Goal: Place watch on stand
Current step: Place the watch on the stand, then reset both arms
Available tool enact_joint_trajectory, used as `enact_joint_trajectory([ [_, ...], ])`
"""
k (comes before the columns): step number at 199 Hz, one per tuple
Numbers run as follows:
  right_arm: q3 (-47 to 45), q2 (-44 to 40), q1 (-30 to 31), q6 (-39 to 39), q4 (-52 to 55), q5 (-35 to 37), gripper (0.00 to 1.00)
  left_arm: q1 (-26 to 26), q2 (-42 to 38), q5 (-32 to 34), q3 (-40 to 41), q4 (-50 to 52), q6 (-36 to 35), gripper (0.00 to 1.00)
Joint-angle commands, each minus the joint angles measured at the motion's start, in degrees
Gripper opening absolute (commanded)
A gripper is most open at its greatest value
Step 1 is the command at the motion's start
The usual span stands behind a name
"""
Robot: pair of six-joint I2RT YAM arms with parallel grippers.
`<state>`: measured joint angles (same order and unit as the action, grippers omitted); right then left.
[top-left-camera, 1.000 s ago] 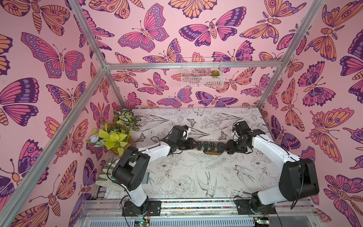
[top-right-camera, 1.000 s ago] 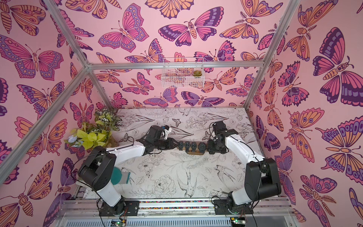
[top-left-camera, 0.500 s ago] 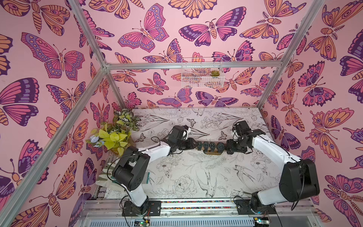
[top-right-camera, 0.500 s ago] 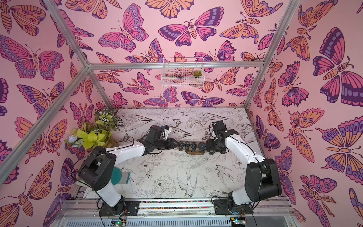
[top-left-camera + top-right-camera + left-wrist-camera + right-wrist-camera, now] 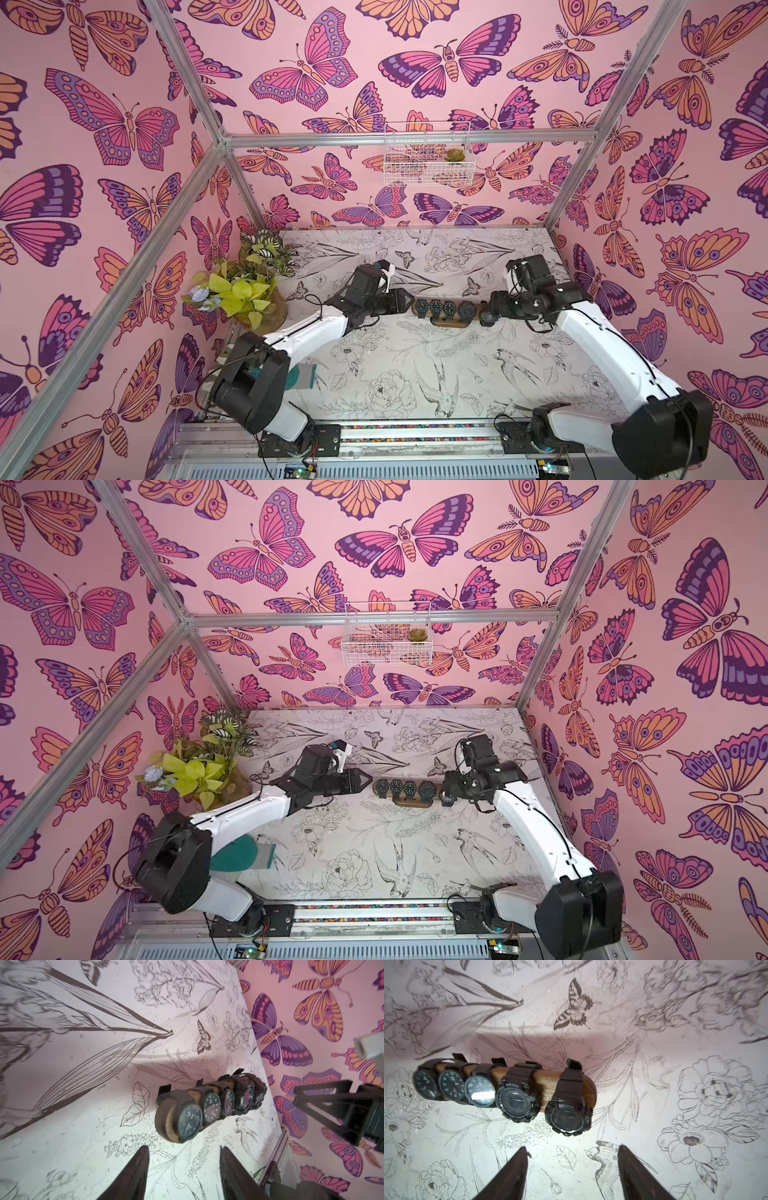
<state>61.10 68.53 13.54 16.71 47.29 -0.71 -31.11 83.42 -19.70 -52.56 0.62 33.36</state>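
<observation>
Black sport watch (image 5: 568,1113) wraps end of long brown wooden stand (image 5: 546,1082); placing looks done. Left gripper (image 5: 184,1148), right gripper (image 5: 572,1147) gape empty; next: retreat cleanly.

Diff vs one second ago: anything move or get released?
Both arms moved: left pincer and right pincer have risen at the ends of the stand, now open and empty. Earlier views are too small to show a release. Five watches remain on the stand.

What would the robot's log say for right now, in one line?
stand: five watches on it | left gripper: open, empty | right gripper: open, empty | both grippers clear of watches
</observation>
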Motion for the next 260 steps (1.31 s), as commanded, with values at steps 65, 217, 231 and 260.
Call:
enact_joint_trajectory([
  [65,-12.10,-18.69,-1.18,-1.34,-24.74,26.78,1.00,5.36,-28.77,49.52,17.57,-0.62,-21.73,1.00],
  [217,-38.82,5.49,-5.89,-9.35,-81.06,30.53,0.99,18.24,-5.64,36.08,36.96,-51.37,-43.12,0.99],
  [231,-40.36,6.37,-5.89,-12.01,-86.62,25.92,0.99,21.32,-2.93,33.01,39.09,-58.15,-42.14,1.00],
  [260,-41.10,10.17,-5.88,-16.52,-93.19,19.65,0.99,26.11,8.44,29.70,41.45,-74.88,-39.12,0.99],
])
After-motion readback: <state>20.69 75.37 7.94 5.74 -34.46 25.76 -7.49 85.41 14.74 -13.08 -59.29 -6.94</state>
